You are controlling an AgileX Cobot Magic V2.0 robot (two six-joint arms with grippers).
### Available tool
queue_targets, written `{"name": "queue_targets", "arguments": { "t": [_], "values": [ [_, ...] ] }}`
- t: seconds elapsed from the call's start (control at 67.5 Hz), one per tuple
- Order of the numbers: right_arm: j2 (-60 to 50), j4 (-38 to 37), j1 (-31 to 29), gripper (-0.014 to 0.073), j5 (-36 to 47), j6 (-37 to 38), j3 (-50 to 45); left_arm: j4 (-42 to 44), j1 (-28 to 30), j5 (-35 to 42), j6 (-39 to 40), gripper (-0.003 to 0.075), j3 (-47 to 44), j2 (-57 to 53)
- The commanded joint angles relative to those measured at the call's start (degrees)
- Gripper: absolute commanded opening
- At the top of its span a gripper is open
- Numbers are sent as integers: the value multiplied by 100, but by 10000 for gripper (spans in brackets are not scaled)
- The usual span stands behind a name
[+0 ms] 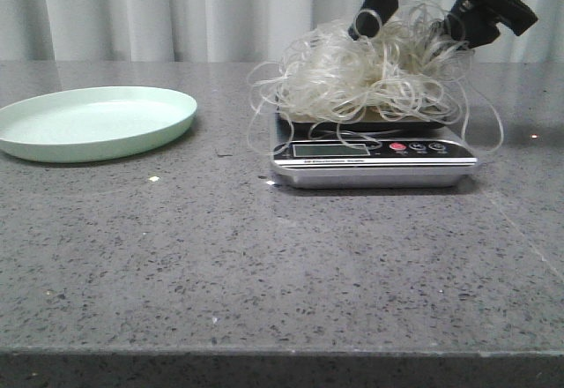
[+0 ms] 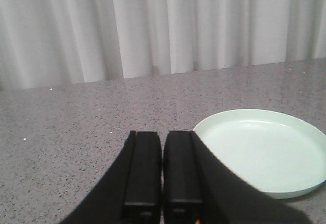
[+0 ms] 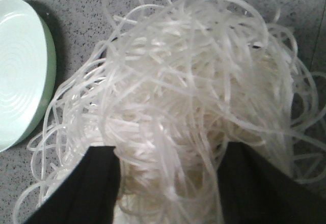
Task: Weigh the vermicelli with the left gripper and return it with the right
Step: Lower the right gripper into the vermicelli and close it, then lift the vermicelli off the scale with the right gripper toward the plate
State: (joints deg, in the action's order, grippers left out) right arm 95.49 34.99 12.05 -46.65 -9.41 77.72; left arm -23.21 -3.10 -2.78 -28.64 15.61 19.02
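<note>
The vermicelli [image 1: 370, 75], a fluffy whitish clump of looping strands, lies on the silver kitchen scale [image 1: 374, 160] at the centre right; loops hang over the scale's sides. My right gripper [image 1: 410, 26] is open, its black fingers set wide on either side of the clump's far part, tips among the strands. The right wrist view shows the vermicelli [image 3: 188, 102] between the spread fingers [image 3: 97, 183]. The pale green plate [image 1: 92, 122] sits bare at the left. My left gripper [image 2: 163, 168] is shut and empty, low over the table next to the plate [image 2: 265, 152]; it does not show in the front view.
White curtains hang behind the grey speckled table [image 1: 220, 256]. A small white crumb [image 1: 154, 178] lies between plate and scale. The table's front edge runs along the bottom of the front view.
</note>
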Motion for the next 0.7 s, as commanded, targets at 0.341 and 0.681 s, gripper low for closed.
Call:
{"name": "queue_targets", "arguments": {
  "t": [0.341, 0.681],
  "values": [
    [-277, 146, 18, 153, -298, -60, 244, -75, 23, 416, 55, 137, 155, 32],
    [-734, 30, 46, 153, -477, -60, 1804, -75, 23, 416, 55, 137, 155, 32]
  ]
}}
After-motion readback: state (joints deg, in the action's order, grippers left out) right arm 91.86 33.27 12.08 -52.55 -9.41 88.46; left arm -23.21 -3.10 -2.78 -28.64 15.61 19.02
